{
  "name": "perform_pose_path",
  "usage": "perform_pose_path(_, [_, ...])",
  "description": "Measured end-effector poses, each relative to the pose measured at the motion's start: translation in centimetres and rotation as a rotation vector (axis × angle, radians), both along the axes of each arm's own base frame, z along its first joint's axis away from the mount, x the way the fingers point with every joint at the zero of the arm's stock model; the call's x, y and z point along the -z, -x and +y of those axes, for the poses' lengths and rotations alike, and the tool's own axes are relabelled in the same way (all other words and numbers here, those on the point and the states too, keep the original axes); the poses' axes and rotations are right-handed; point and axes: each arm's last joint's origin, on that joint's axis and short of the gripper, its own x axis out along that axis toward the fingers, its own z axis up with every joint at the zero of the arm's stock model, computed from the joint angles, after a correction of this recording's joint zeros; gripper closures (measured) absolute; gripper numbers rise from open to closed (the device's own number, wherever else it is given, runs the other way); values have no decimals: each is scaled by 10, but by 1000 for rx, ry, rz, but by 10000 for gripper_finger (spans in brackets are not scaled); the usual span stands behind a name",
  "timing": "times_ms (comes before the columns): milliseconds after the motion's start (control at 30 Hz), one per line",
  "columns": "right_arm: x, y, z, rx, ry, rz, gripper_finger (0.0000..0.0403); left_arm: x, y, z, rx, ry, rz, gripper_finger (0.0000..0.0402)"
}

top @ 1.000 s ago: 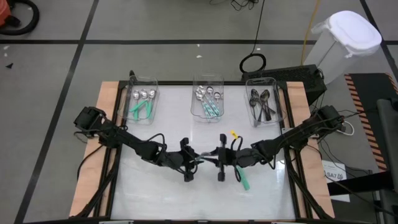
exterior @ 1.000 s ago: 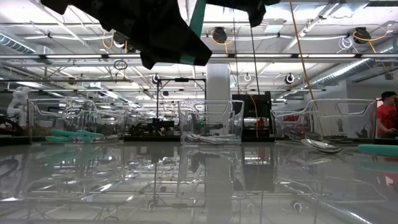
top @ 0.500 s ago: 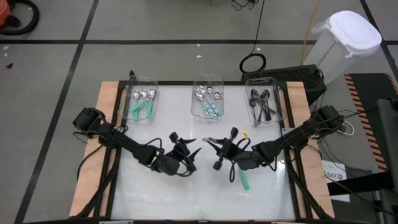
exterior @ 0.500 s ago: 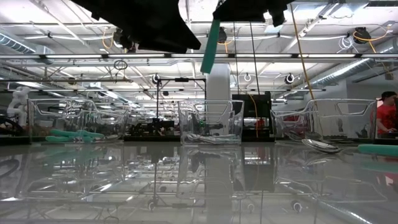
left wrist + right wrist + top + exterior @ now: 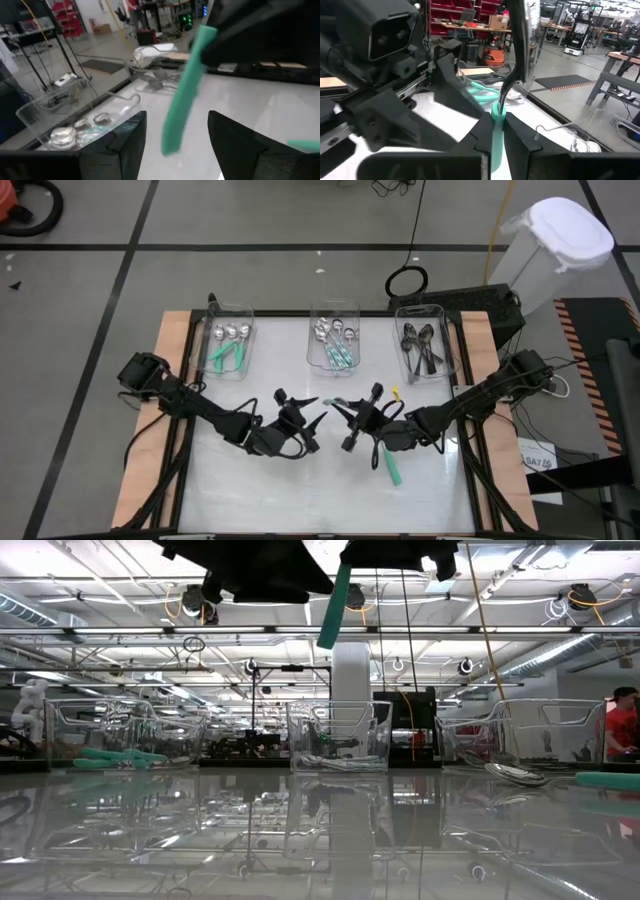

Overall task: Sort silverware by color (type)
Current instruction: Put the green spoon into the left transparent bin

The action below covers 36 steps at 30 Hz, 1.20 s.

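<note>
1. While the left gripper [image 5: 302, 416] hangs spread and empty at mid-table, the right gripper [image 5: 338, 407] just right of it pinches one teal-handled spoon [image 5: 512, 65] above the table [image 5: 300, 490].
2. Three clear bins [image 5: 334, 340] line the far edge: left, middle, right.
3. One more teal-handled spoon on the table [image 5: 392, 468] lies near the right arm.
4. How many spoons each bin holds cannot be counted exactly.

A glossy white table [image 5: 300, 490] with bare wooden side edges carries three clear bins along its far edge: the middle bin [image 5: 334, 340], a left bin [image 5: 228, 340] and a right bin [image 5: 424, 345] flanking it (each holds spoons). Well in front of the middle bin, slightly toward the right, a teal-handled spoon [image 5: 392, 470] lies flat on the tabletop.
</note>
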Motion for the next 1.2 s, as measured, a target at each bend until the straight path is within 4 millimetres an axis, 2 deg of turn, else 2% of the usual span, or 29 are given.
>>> perform_pose_path(167, [-2, 0, 0, -1, -3, -17, 382, 9, -13, 6, -27, -72, 26, 190])
perform_pose_path(333, [-2, -1, 0, -2, -1, -20, 382, 12, -36, -3, -90, -197, 113, 190])
perform_pose_path(467, [-3, -1, 0, 3, 3, -20, 382, 8, -61, -14, -194, -303, 205, 190])
perform_pose_path(567, [-3, 0, -1, 25, 13, -21, 382, 6, -76, -23, -333, -370, 261, 190])
perform_pose_path(667, [-3, 0, -1, 49, 25, -18, 382, 5, -84, -31, -461, -436, 299, 197])
perform_pose_path(800, [-3, 0, 0, 45, 34, -13, 382, 2, -82, -38, -465, -413, 269, 228])
perform_pose_path(967, [-4, 1, 2, 40, 40, -15, 382, 9, -69, -29, -439, -348, 271, 274])
perform_pose_path(1200, [-4, 2, 4, 41, 41, -19, 382, 15, -64, -19, -457, -215, 202, 283])
